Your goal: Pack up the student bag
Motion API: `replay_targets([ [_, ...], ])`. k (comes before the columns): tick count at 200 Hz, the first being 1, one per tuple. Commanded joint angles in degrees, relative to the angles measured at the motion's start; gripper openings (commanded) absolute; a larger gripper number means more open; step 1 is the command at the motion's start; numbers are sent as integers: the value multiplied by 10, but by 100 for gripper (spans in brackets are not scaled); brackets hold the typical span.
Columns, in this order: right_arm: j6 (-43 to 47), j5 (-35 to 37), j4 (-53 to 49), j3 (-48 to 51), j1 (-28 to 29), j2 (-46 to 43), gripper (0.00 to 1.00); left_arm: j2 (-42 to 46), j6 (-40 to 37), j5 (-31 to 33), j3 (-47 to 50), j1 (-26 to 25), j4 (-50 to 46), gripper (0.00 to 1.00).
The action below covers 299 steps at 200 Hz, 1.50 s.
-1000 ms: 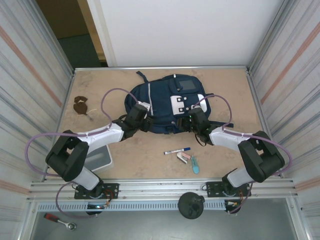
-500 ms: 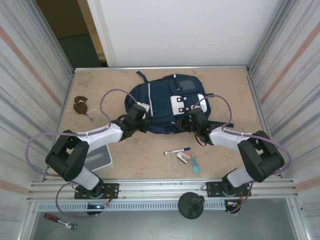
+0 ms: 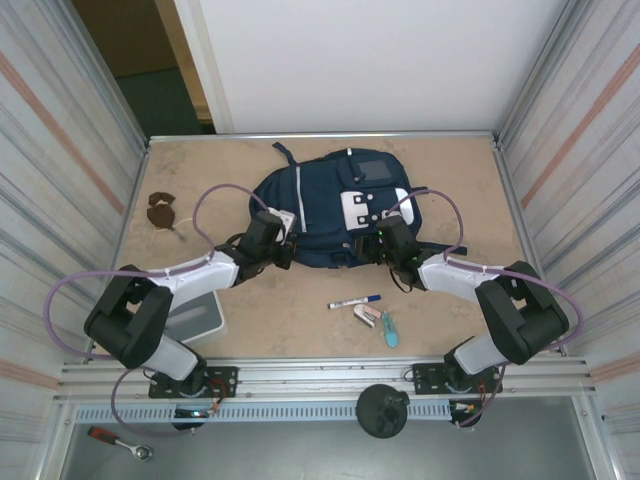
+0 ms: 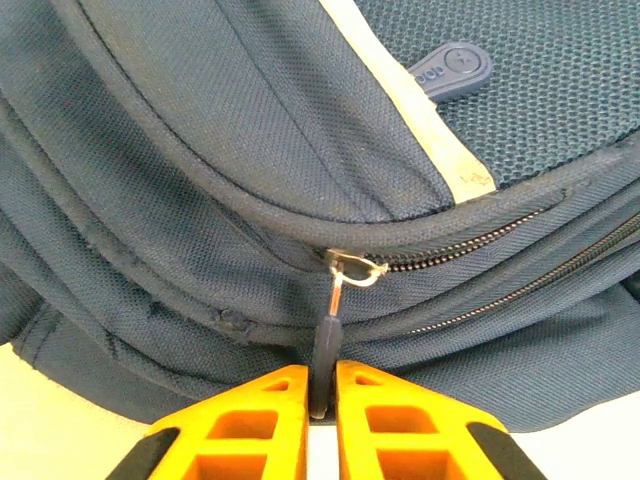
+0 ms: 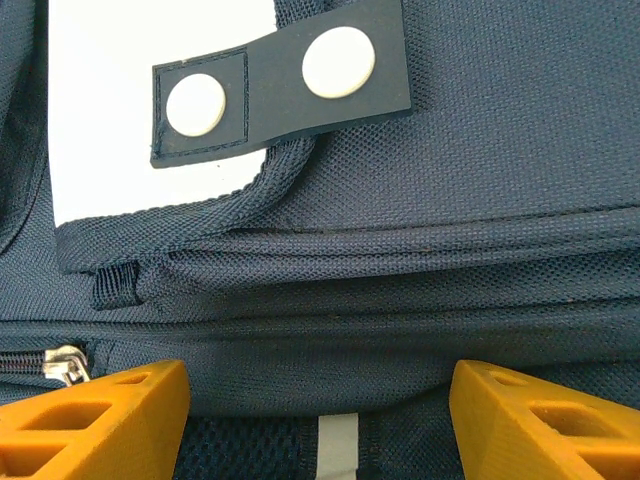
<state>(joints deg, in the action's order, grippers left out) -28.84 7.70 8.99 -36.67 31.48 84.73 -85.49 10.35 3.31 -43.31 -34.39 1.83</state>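
- Student bag [image 3: 330,205]: large, navy, lying flat on the far middle of the counter [image 3: 290,300], with its near edge facing my two arms.
- My left claw [image 4: 320,385]: orange fingers closed on the dark zip pull [image 4: 324,340] at the bag's near left edge. The top view shows it at [image 3: 284,243].
- Zip slider [image 4: 352,268]: silver metal, on the upper of two closed zip lines. The pull hangs down from it into my grip.
- Pale stripe [image 4: 400,100]: runs along the panel above that zip.
- My right claw [image 5: 320,385]: fingers spread wide and holding nothing, up against the bag's near right edge, with navy fabric between them. The top view shows it at [image 3: 385,236].
- Navy tab [image 5: 280,75]: carries two white snaps and lies over a white patch [image 5: 140,130].
- Second slider [image 5: 66,362]: silver, just beside my right claw's left finger.
- Marker pen [image 3: 355,301]: on the counter, near the bag.
- Small pink item [image 3: 369,314] and teal item [image 3: 389,329]: beside the pen. I cannot tell what they are.
- Grey box [image 3: 197,318]: at the near left of the counter.
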Motion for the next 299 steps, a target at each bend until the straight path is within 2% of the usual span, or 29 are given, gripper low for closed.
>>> replay_targets([
  [1,6,9,-27,-11,-1,-3,69,2,-9,-23,-2,11,27,10],
  [31,24,23,-59,-15,-6,-38,69,20,-24,-30,8,13,36,0],
  [39,36,20,-65,-15,-7,-55,70,30,-25,-28,15,13,46,0],
  [73,79,-73,-42,-25,12,-90,71,66,-30,-59,41,17,82,0],
  [103,-15,-142,-17,-66,21,-53,70,88,-32,-76,52,17,102,0],
  [128,-110,-141,-2,-99,21,-13,67,95,-37,-76,60,17,105,0],
  [160,-161,-117,-31,-156,20,53,62,86,-50,-76,59,16,105,0],
  [199,-188,-135,-4,-193,18,119,58,67,-68,-70,50,16,96,0],
  [219,-190,-142,-9,-211,14,150,49,60,-74,-51,44,16,86,0],
  [250,-176,-146,-4,-208,5,161,16,54,-80,-2,34,16,63,0],
  [265,-155,-144,-17,-204,-1,154,5,50,-85,25,30,16,63,0],
  [275,-132,-140,-30,-201,-3,146,0,43,-92,37,24,16,62,0],
  [299,-67,-159,-62,-196,-16,128,0,25,-105,55,5,18,52,0],
])
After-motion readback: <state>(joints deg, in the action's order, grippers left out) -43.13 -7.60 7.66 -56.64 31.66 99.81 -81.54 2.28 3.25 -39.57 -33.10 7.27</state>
